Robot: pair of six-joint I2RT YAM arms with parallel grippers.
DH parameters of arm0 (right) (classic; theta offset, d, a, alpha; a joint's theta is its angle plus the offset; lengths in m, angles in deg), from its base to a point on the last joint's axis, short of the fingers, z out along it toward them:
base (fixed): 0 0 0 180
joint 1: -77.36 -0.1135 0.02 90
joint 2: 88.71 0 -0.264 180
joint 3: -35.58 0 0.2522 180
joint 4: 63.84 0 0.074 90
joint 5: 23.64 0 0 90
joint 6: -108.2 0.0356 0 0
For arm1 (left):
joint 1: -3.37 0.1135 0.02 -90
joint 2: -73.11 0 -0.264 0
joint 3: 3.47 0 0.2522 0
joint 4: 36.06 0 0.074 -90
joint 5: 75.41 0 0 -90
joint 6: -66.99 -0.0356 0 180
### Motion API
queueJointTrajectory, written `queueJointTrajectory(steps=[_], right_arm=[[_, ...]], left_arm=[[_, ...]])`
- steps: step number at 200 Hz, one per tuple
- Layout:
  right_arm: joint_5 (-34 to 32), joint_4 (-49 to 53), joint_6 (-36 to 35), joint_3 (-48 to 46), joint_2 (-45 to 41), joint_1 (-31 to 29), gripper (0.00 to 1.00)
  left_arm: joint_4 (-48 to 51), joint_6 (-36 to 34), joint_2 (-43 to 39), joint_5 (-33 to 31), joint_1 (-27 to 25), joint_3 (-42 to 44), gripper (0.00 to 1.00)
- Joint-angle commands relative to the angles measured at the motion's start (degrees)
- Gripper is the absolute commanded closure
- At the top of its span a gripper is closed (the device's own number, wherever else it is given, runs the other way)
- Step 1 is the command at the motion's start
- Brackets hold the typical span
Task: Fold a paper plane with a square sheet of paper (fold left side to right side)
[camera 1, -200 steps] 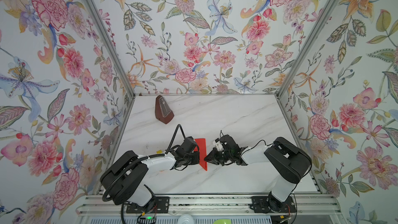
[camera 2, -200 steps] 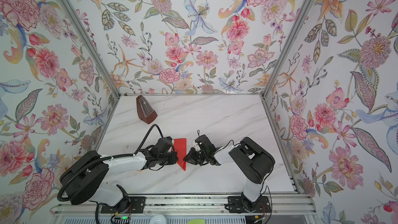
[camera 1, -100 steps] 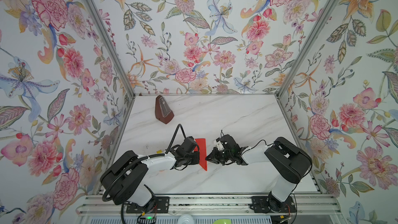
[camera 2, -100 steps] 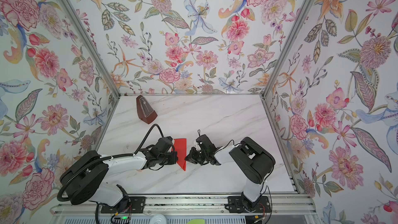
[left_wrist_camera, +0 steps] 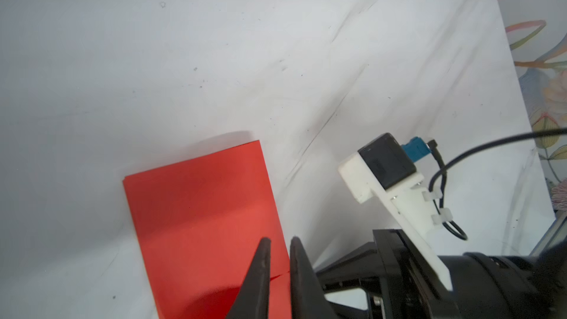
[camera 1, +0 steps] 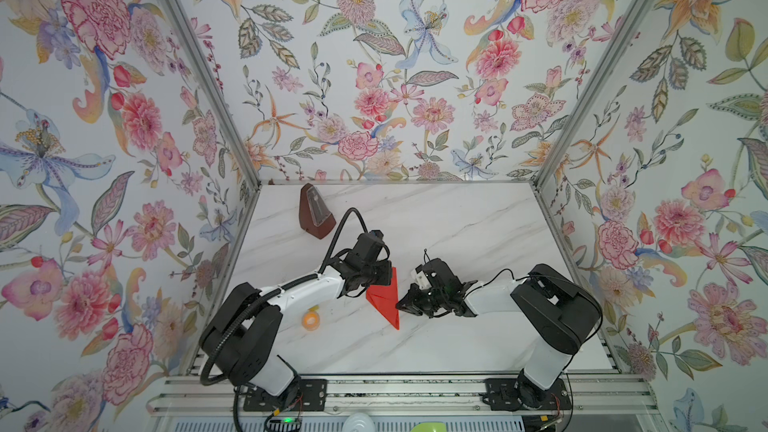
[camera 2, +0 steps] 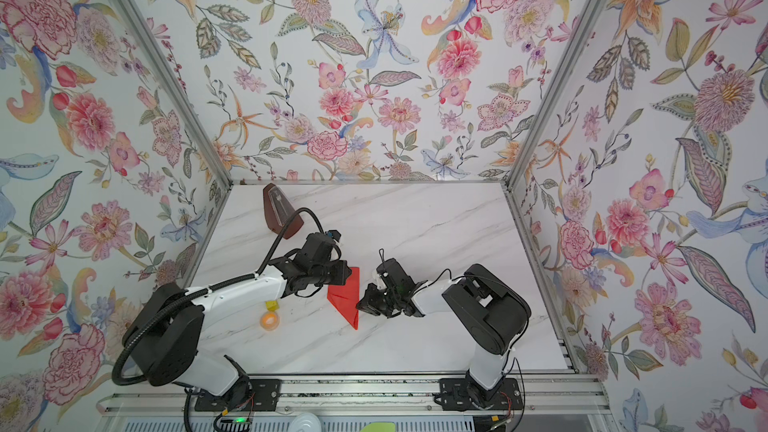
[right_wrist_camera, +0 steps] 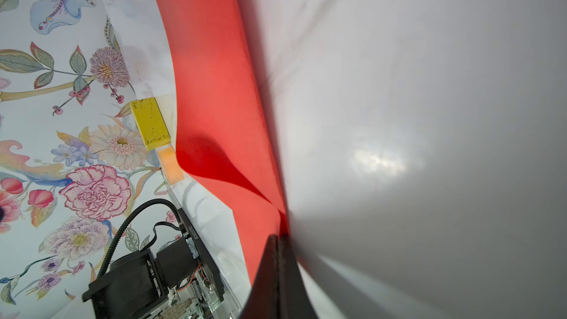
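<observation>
Red square sheet of paper [camera 1: 384, 299] lies folded on the bench [camera 1: 457, 234], approx mid-bench btwn the two arms. It's a narrow pointed shape: sharp tip toward the arm bases, straight long edge on the R side, slanted edge on the L, squared-off end at the far side.

Nearest bits: small orange round thing [camera 1: 310, 320] on the bench, L of the paper's tip and beside the L forearm, w/ a yellow block [camera 2: 271, 305] just past it, partly hidden by that arm.

Next back, R hand [right_wrist_camera: 277, 239] is low on the R side, jaws pressed together w/ no gap, tips right at the paper's straight edge. One layer of the paper bulges up off the rest just ahead of those tips. Can't tell if any paper is actually pinched.

A bit farther, L hand [left_wrist_camera: 279, 240] sits over the paper's far half, near the same straight edge. Jaws are a narrow slit apart, red showing thru the slit, nothing visibly clamped. L wrist view also shows a short crease line in the sheet at the fingertips, and the R arm's wrist cam [left_wrist_camera: 383, 164] close by.

Far L of the bench: dark brown metronome [camera 1: 316, 214], upright, well apart from the paper. Floral walls [camera 1: 374, 76] close in the bench on three sides
</observation>
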Motion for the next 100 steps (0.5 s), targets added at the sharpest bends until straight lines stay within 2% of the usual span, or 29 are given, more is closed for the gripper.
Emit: queueJointTrajectory(steps=[1, 48, 100], right_arm=[[-1.19, 3.25, -2.21, 1.72, -0.02, -0.4, 1.0], [-1.54, 6.53, -4.67, 4.36, -0.01, -0.5, 1.0], [-1.63, 9.11, -6.88, 6.67, 0.96, -0.52, 1.0]], left_arm=[[4.61, -5.15, 6.0, 3.5, 0.18, -2.58, 0.84], [5.12, -6.82, 13.4, 7.01, 0.15, -5.13, 0.86], [3.92, -6.69, 13.57, 8.07, 0.12, -3.08, 0.88]])
